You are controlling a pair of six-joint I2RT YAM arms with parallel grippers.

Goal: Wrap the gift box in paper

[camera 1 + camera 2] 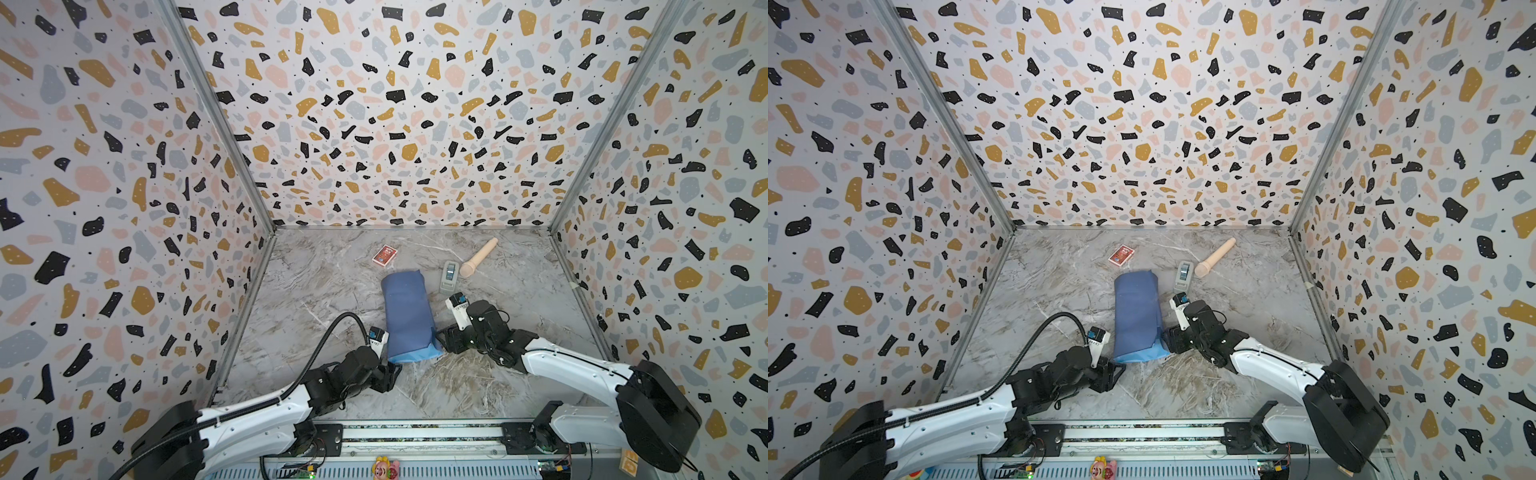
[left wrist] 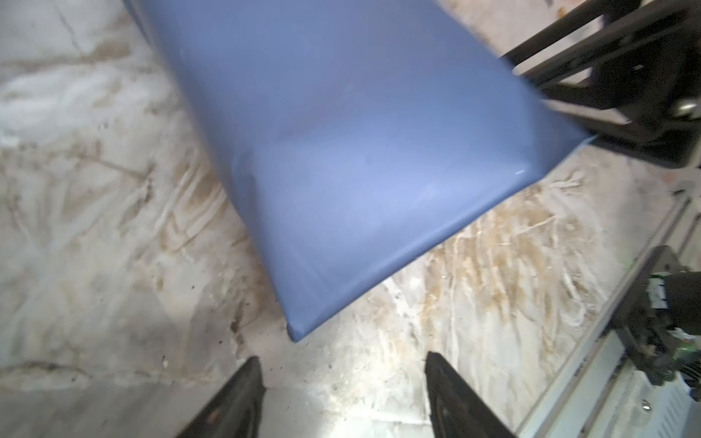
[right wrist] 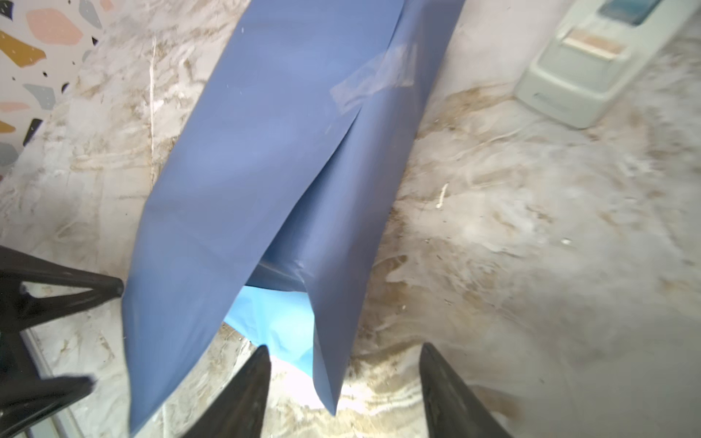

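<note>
Grey marbled surface point(image 1: 324, 282) and speckled terrazzo walls point(image 1: 395, 104) frame my work cell. Both arms reach in low from the bottom edge of both top views, elbows bent and wrists tilted about halfway down toward the surface. I count two hands, one blue bundle, one red card pack point(image 1: 384, 254), one grey tape dispenser point(image 1: 449, 276) and one wooden pestle point(image 1: 478, 257). The paper point(image 1: 409, 316) lies folded into a long bundle at the centre of the frame. I cannot see the gift box, only the bulge the sheet is folded around. My left hand point(image 1: 392, 372) sits at the bundle's lower left corner, fingers spread wide with nothing between them. My right hand point(image 1: 441, 337) sits at the lower right edge, also spread and gripping nothing, with a loose paper flap hanging just in front of its fingertips point(image 3: 261, 364).
</note>
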